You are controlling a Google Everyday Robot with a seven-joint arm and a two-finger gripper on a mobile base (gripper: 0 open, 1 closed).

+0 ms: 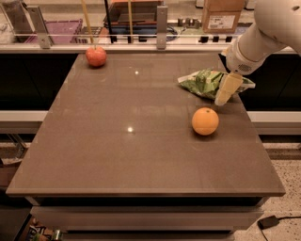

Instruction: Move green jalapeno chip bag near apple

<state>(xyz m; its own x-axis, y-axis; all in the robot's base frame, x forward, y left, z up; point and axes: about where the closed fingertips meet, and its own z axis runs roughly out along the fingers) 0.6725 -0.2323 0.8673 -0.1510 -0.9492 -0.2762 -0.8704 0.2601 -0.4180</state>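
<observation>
The green jalapeno chip bag [203, 83] lies crumpled at the right rear of the brown table [117, 155]. The red apple [96, 56] sits at the table's far left corner, well away from the bag. My gripper [227, 89] hangs from the white arm [263, 33] at the upper right. Its pale fingers point down over the bag's right end and cover part of it. I cannot tell whether it touches the bag.
An orange citrus fruit [205, 121] sits just in front of the bag, below the gripper. A counter with a rail, a purple crate [55, 29] and a cardboard box [222, 14] runs behind the table. The table's right edge is close to the bag.
</observation>
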